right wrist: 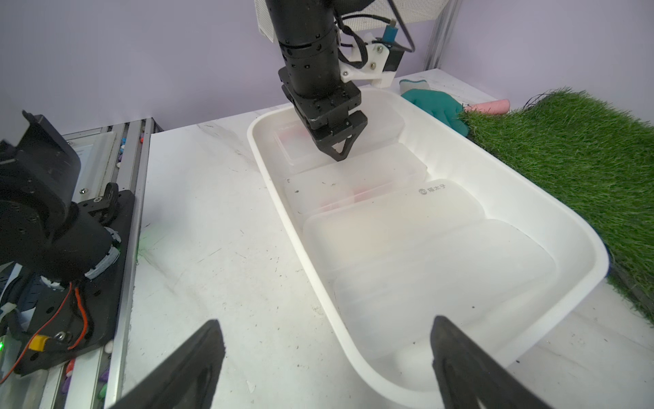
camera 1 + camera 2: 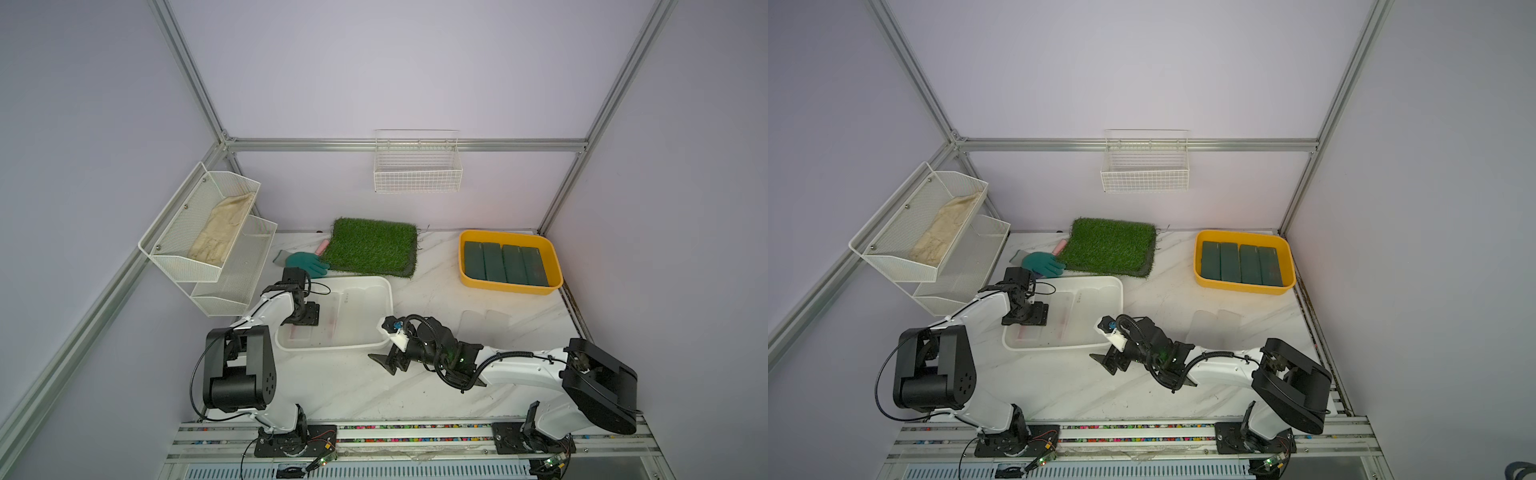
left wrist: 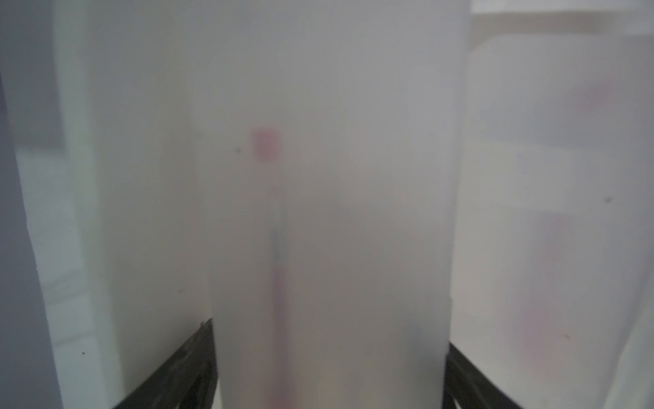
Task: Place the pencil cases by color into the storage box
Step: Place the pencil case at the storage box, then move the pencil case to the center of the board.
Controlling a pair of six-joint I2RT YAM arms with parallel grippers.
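Several frosted translucent pencil cases (image 1: 389, 219) lie side by side in the white storage box (image 2: 390, 291) (image 2: 1121, 291) (image 1: 513, 191). My left gripper (image 2: 307, 322) (image 2: 1034, 320) (image 1: 338, 152) (image 3: 329, 340) points down into the box's left end. It is open, with a finger along each side of the end case (image 3: 329, 212), which lies flat. Four dark green cases (image 2: 509, 264) (image 2: 1241, 264) fill the yellow box (image 2: 511, 287). Two more translucent cases (image 2: 484, 324) (image 2: 1214, 326) lie on the table. My right gripper (image 2: 382, 359) (image 2: 1104, 359) (image 1: 325, 320) hangs open and empty by the white box's near right corner.
A green grass mat (image 2: 372, 247) lies behind the white box, with a teal glove (image 2: 305, 264) and a pink stick (image 2: 322, 247) at its left edge. A white mesh rack (image 2: 199, 232) stands on the left wall. A wire basket (image 2: 417, 166) hangs on the back wall.
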